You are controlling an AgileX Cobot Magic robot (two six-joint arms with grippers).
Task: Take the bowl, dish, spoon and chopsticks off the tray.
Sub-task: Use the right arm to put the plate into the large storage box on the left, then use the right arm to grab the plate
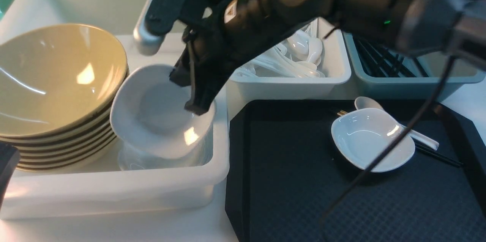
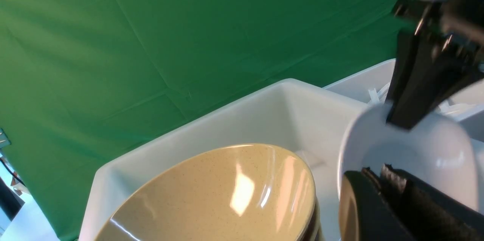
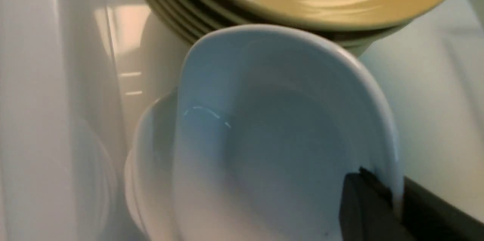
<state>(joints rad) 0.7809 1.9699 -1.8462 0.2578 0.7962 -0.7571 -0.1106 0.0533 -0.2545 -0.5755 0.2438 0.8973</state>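
The right arm's fingers (image 1: pixel 200 99) are closed on the rim of a white dish (image 1: pixel 159 120). They hold it tilted above a pile of white dishes (image 1: pixel 152 162) inside the white tub (image 1: pixel 114 192). Just beside it in the same tub, the yellow bowl (image 1: pixel 53 79) sits on top of a stack of bowls. On the black tray (image 1: pixel 296 181) lie a second dish (image 1: pixel 368 141), the spoon (image 1: pixel 366 102) and the chopsticks (image 1: pixel 436 154), close together. The left arm's fingers (image 2: pixel 416 203) are closed and hold nothing.
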